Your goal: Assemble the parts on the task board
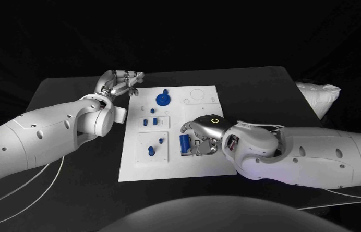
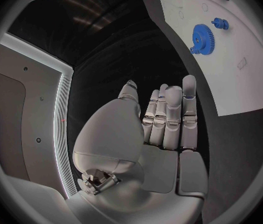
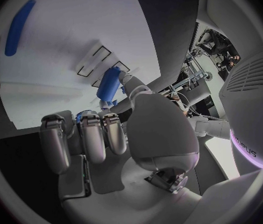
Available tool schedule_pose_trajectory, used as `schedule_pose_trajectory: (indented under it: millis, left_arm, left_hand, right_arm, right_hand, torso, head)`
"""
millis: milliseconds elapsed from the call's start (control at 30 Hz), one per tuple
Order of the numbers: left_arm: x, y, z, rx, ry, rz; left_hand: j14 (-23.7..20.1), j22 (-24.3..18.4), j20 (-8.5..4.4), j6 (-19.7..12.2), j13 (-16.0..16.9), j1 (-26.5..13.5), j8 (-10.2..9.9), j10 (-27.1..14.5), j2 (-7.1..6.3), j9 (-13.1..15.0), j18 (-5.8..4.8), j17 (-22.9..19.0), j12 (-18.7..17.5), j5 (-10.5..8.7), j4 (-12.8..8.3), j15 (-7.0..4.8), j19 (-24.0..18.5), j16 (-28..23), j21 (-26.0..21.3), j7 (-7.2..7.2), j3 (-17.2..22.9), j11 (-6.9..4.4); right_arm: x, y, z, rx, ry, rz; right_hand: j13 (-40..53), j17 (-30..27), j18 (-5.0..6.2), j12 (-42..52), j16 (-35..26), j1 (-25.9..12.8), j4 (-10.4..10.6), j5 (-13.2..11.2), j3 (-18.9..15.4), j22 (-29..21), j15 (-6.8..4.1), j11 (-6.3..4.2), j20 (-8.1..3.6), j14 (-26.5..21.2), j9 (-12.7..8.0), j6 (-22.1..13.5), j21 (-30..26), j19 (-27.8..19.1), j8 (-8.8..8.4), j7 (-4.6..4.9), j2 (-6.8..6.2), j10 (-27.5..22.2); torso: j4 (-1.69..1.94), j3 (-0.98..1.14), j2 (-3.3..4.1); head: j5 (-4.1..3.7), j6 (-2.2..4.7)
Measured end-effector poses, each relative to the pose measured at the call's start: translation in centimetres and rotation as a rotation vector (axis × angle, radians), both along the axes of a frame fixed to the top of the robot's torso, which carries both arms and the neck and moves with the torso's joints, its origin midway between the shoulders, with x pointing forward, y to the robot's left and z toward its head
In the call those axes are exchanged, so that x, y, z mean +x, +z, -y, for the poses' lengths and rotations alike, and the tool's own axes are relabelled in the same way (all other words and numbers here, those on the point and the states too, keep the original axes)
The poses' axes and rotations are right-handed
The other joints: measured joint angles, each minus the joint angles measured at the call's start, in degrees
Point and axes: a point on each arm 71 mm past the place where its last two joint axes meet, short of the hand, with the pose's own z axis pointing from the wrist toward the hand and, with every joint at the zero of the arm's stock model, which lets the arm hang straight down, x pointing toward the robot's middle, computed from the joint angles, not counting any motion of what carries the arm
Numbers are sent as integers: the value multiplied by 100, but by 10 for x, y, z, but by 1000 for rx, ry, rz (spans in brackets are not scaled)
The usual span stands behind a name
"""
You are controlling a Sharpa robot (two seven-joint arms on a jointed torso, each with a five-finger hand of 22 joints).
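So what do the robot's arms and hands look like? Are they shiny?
Both arms are fat, smooth white shells with small dark screw dots. The left hand and right hand are silvery grey metal with jointed fingers and padded tips. The right hand has a little glowing yellow-green ring on its back. Thin white cables trail beside the left arm, and a purple light strip glows on the robot's body.

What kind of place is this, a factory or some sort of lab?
Most likely a robotics lab or test cell, not a production line. A single white task board with small blue parts lies on a black table against dark surroundings, and equipment racks stand behind the robot.
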Motion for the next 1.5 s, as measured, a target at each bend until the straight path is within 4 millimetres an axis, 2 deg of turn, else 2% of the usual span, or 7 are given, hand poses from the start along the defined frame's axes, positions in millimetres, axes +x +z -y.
schedule_pose_trajectory:
  millis: [467, 667, 1067, 1133, 1300, 1400, 1500]
  left_arm:
    - [0, 0, 0, 0, -1, -1]
    - [0, 0, 0, 0, -1, -1]
    - [0, 0, 1, -1, -2, -1]
    - [0, 0, 1, -1, -2, -1]
    - [0, 0, 1, -1, -2, -2]
    - [0, 0, 1, -1, -2, -2]
    - [0, 0, 1, -1, -2, -2]
  left_hand:
    - [0, 0, 0, 0, 0, 0, 0, 0, 0, 0, 0, 0, 0, 0, 0, 0, 0, 0, 0, 0, 0, 0]
    - [0, 0, 0, 0, 0, 0, 0, 0, 0, -1, 0, 1, 0, 0, 0, 0, 0, 0, 0, 0, 0, 0]
    - [0, 0, 0, 0, 0, 0, 0, 0, 0, 4, 0, 1, 0, 0, 0, 0, 0, 0, 0, 0, 0, 0]
    - [0, 0, 0, 0, 0, 0, 0, 0, 0, 4, 0, 1, 0, 0, 0, 0, 0, 0, 0, 0, 0, 0]
    - [0, 0, 0, 0, 0, 0, 0, 0, 0, 4, 0, 1, 0, 0, 0, 0, 0, 0, 0, 0, 0, 0]
    - [0, 0, 0, 0, 0, 0, 0, 0, 0, 3, 0, 1, 0, 0, 0, 0, 0, 0, 0, 0, 0, 0]
    - [0, 0, 0, 0, 0, 0, 0, 0, 0, 3, 0, 1, 0, 0, 0, 0, 0, 0, 0, 0, 0, 0]
  right_arm:
    - [0, -2, -1, -19, 7, -12]
    - [2, -2, -2, -26, 10, -12]
    - [3, -2, -4, -37, 15, -14]
    - [4, -3, -4, -38, 16, -14]
    - [3, -3, -4, -37, 19, -16]
    - [2, -4, -4, -32, 23, -19]
    - [2, -4, -4, -27, 25, -22]
  right_hand:
    - [5, -1, -1, 0, 0, 97, 20, 34, 20, 4, -41, -41, -42, -1, 151, 20, 0, 1, 254, -21, 24, 0]
    - [4, -1, 0, 0, 0, 128, 20, 92, 20, 4, -85, -102, -83, -2, 251, 124, 0, 1, 428, -125, 55, 2]
    - [3, -1, 0, 0, 0, 166, 22, 116, 23, 3, -123, -102, -83, 0, 265, 130, 0, 1, 428, -130, 46, 2]
    - [3, -1, 0, 0, 0, 146, 68, 342, 68, 3, -123, -102, -83, 0, 264, 163, 0, 1, 425, -101, 65, 2]
    - [3, -2, 0, 0, 0, 13, 121, 1187, 206, 2, -121, -102, -83, -2, 224, 391, 0, 1, 290, -17, 164, 1]
    - [3, -2, 0, 0, 0, -154, -6, 1706, 334, 2, -44, -40, -79, -8, 142, 391, 0, 1, 77, -17, 191, -4]
    - [2, -2, 0, 0, 0, -259, -127, 1922, 455, 2, 3, -18, -18, 0, 57, 391, 0, 0, -125, -17, 208, 0]
  torso:
    - [-5, 3, 1]
    - [-3, 1, 0]
    - [-2, -1, 1]
    - [-2, -1, 1]
    - [-3, 3, 1]
    - [-4, 3, 1]
    - [-5, 3, 1]
  head:
    - [-4, 0]
    - [-10, 0]
    - [-11, 0]
    - [-11, 0]
    - [-11, 0]
    - [-9, 0]
    - [-9, 0]
